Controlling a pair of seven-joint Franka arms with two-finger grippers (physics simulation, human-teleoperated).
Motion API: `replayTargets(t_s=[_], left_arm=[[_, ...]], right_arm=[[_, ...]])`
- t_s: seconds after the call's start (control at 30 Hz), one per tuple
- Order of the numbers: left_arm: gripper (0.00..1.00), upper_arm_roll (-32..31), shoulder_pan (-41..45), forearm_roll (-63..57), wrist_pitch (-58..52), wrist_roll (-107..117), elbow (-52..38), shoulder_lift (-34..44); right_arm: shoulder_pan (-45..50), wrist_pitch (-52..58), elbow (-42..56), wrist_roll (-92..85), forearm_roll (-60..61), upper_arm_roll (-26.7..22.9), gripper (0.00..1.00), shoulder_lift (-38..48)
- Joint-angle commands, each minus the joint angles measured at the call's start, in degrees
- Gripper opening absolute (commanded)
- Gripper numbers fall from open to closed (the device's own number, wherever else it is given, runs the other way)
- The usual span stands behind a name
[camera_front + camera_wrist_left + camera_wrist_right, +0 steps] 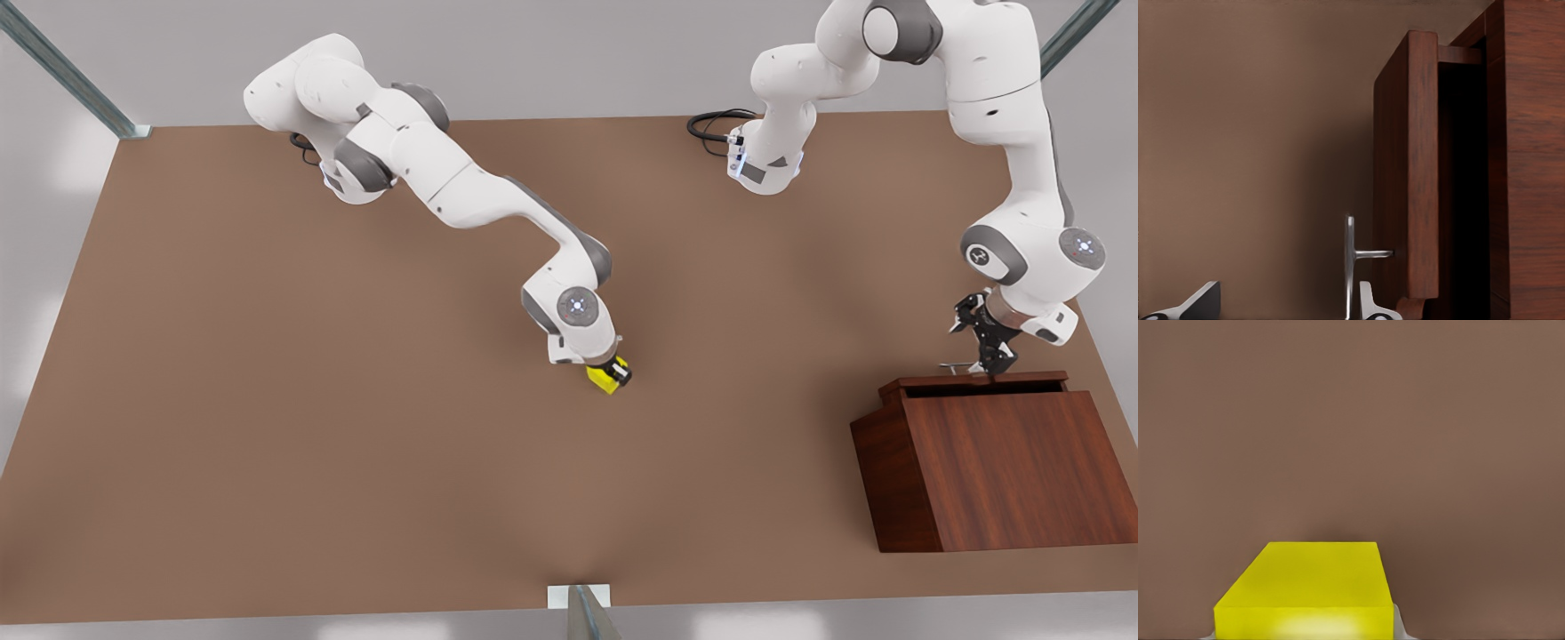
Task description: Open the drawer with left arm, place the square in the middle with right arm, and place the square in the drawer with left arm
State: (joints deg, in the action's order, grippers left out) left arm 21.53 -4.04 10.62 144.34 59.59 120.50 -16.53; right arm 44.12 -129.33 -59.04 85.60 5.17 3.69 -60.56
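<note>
The square (605,379) is held clamped between the fingers of the right gripper (613,372) near the middle of the brown surface (267,400). The drawer (973,384) is seen pulled partly out of the wooden box (1005,471), at the front view's right. The left gripper (989,356) is positioned at the silver handle (1350,263), its fingers (1368,303) spread apart.

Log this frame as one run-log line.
drawer: partly open | left gripper: open, at handle | right gripper: shut on square, mid-table
</note>
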Motion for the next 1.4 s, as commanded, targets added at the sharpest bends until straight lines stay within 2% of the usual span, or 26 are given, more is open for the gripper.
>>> replayTargets(t_s=[0.0,0.07,0.2,0.23,0.33,0.4,0.47,0.53,0.57,0.63,0.7,0.73,0.8,0.87,1.07,1.37], left_arm=[[1.00,0.00,0.00,-0.08,-0.19,0.00,0.00,0.00],[1.00,0.09,0.00,-0.43,-0.72,0.00,0.00,0.09],[1.00,0.44,0.00,-1.13,-1.60,0.00,0.00,0.18],[1.00,0.44,0.00,-1.13,-1.60,0.00,0.00,0.18],[1.00,0.44,0.00,-1.13,-1.69,0.00,0.00,0.27],[1.00,0.53,0.00,-1.13,-1.69,0.00,0.00,0.35],[1.00,0.53,0.00,-1.13,-1.69,0.00,0.00,0.35],[1.00,0.53,0.00,-1.13,-1.69,0.00,0.00,0.35],[1.00,0.53,0.00,-1.22,-1.69,0.00,0.00,0.35],[1.00,0.53,0.00,-1.22,-2.57,0.00,0.00,0.70],[1.00,0.53,0.00,-1.22,-3.45,0.00,0.09,1.23],[1.00,0.53,0.00,-1.22,-3.62,0.00,0.09,1.32],[1.00,0.79,0.00,-1.22,-3.80,0.00,0.09,1.58],[1.00,0.79,0.00,-1.31,-3.80,0.00,0.17,1.58],[1.00,0.88,0.00,-2.45,-5.38,0.09,0.26,2.46],[1.00,1.23,0.00,-2.45,-6.96,0.09,0.35,2.55]], right_arm=[[0.00,0.05,0.16,0.01,0.01,0.00,0.81,0.00],[0.00,-0.04,0.16,0.01,0.01,0.00,1.00,0.00],[0.00,0.31,-0.37,0.01,0.36,0.00,1.00,0.97],[-0.17,1.54,-2.03,-0.34,-0.16,0.00,1.00,3.42],[-4.29,1.28,-20.82,-16.57,-1.57,0.17,1.00,21.06],[-14.40,4.52,-34.91,-41.72,-1.57,-0.09,1.00,37.78],[-25.20,19.62,-34.56,-59.90,-1.83,0.35,1.00,44.47],[-31.63,32.47,-32.71,-71.70,-6.05,0.97,1.00,48.34],[-37.34,33.36,-32.89,-79.16,-6.14,0.70,1.00,50.62],[-38.41,35.20,-31.31,-87.87,-6.84,-4.66,1.00,52.65],[-38.41,40.12,-29.55,-88.50,-7.63,-5.54,1.00,56.16],[-42.00,41.71,-30.08,-88.67,-7.37,-4.75,1.00,57.48],[-41.57,40.83,-29.46,-88.50,-7.72,-4.66,1.00,56.78],[-42.45,35.55,-29.29,-87.88,-7.90,-5.19,1.00,53.44],[-42.98,42.76,-24.89,-88.06,-7.02,-5.63,1.00,53.62],[-46.93,42.50,-21.73,-87.97,-6.84,-5.89,1.00,53.09]])
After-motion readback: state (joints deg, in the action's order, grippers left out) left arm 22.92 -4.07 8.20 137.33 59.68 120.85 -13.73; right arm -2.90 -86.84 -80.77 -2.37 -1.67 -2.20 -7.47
